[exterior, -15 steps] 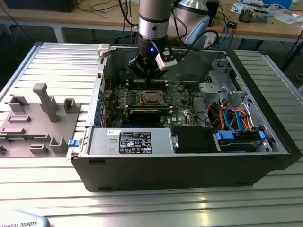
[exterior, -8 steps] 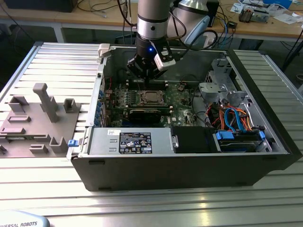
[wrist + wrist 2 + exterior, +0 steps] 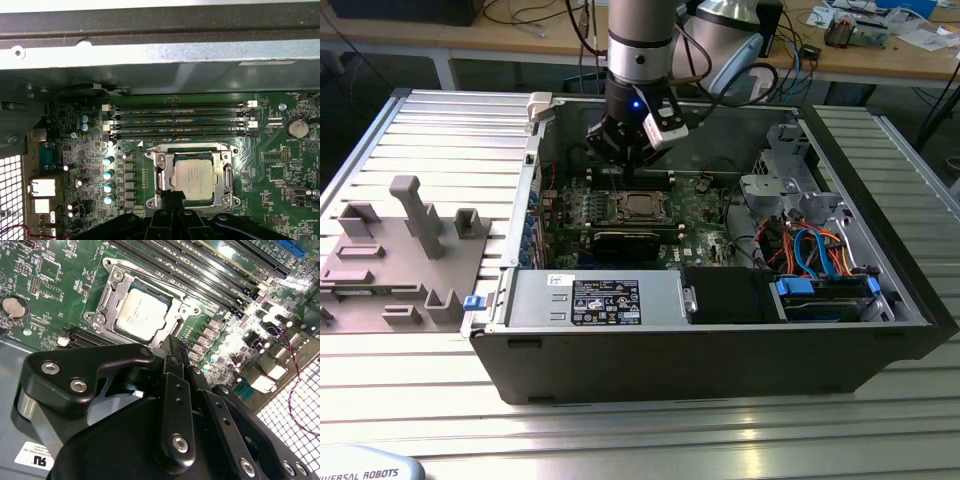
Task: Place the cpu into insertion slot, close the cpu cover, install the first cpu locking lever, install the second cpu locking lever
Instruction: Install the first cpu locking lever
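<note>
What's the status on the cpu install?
Hand at socket edge, empty. cpu seated in insertion slot, cpu cover closed. Nothing blocking.

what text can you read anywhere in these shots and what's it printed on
Grey object at the bottom left, exterior view: 'UNIVERSAL ROBOTS', partly cut off.
Large label on the metal box, exterior view: several lines, too small to read.
Small white label beside it: too small.
Top of the cpu, first wrist view: faint print, blurred.
Circuit board: white markings, 'BATTERY' beside the coin cell, the rest too small.

The arm [image 3: 640, 40] hangs vertical, wrist down, its black tool [image 3: 172, 352] pointing downward with fingers together.
</note>
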`<action>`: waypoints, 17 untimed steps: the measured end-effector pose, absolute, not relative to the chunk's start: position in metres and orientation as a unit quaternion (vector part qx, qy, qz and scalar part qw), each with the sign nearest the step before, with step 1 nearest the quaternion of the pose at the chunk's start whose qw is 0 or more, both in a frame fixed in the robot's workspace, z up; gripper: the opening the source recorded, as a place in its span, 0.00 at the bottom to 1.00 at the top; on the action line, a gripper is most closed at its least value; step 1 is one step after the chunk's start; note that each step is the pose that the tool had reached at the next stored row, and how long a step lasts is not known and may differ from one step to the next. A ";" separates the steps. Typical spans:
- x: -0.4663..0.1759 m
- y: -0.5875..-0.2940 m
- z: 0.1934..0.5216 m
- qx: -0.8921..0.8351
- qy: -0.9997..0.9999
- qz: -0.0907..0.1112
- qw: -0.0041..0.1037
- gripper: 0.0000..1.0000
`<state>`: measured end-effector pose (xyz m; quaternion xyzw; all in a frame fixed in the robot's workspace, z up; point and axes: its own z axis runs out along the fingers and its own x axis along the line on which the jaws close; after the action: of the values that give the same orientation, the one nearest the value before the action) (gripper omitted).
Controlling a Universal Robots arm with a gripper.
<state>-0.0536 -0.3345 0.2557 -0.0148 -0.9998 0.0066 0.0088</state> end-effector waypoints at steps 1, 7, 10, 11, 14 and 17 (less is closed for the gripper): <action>-0.055 -0.335 0.256 -0.015 -1.000 0.006 0.009 0.11; -0.062 -0.334 0.256 -0.015 -1.000 0.006 0.008 0.11; -0.066 -0.334 0.256 -0.015 -1.000 0.005 0.008 0.11; -0.068 -0.334 0.256 -0.015 -1.000 0.005 0.008 0.11; -0.071 -0.334 0.256 -0.015 -1.000 0.005 0.008 0.11; -0.073 -0.334 0.256 -0.015 -1.000 0.005 0.008 0.11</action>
<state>-0.0735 -0.3341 0.2560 -0.0148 -0.9998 0.0052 0.0082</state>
